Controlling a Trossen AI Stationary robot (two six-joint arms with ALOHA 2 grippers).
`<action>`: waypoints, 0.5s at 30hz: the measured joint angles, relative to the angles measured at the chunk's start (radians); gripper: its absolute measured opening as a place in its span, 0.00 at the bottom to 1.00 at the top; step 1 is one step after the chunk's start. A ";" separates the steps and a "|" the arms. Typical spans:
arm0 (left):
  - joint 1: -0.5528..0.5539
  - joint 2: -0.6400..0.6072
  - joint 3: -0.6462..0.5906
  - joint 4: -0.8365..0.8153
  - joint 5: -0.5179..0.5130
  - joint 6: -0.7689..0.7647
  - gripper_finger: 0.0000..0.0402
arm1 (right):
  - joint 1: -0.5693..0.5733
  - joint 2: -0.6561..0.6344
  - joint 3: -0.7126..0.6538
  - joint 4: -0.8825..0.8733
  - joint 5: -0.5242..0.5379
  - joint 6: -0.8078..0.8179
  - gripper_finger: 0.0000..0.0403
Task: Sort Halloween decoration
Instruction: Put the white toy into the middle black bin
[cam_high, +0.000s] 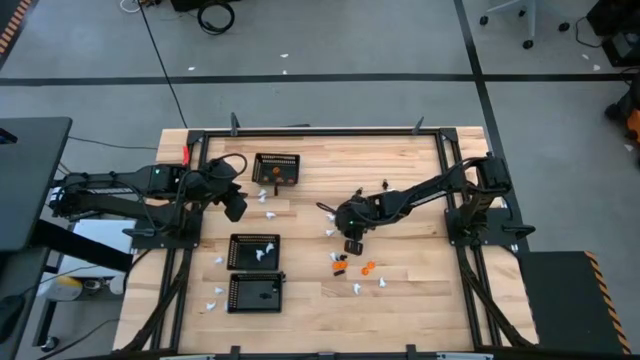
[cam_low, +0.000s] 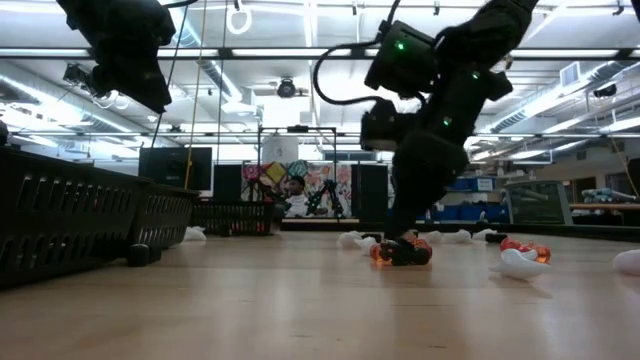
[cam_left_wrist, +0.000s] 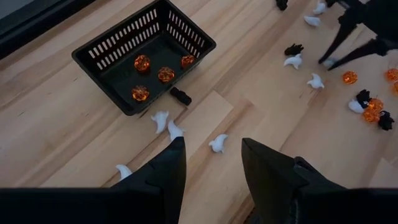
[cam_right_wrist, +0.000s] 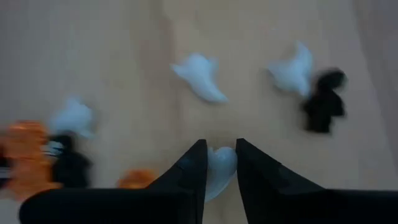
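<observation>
The right gripper (cam_right_wrist: 220, 163) is low on the desk (cam_high: 420, 200), its fingers squeezing a white ghost (cam_right_wrist: 219, 169). The left gripper (cam_left_wrist: 213, 163) hangs near the pumpkin basket (cam_left_wrist: 106, 53), fingers apart, holding nothing.

Bright overhead strip lighting; blurred right wrist view.

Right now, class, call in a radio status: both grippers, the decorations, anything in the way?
Right gripper down at the table, fingers around a white piece. Left gripper open, empty, hovering near the orange-piece basket. More loose pieces close by.
</observation>
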 joint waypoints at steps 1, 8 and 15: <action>0.000 0.000 0.000 0.000 0.000 0.000 0.40 | 0.000 0.000 0.015 0.001 -0.013 -0.007 0.20; 0.000 0.000 0.000 0.001 0.000 0.032 0.40 | 0.007 -0.002 0.135 0.016 -0.062 -0.033 0.20; 0.000 0.000 0.000 -0.008 0.000 0.073 0.40 | 0.020 0.062 0.289 0.012 -0.034 -0.062 0.20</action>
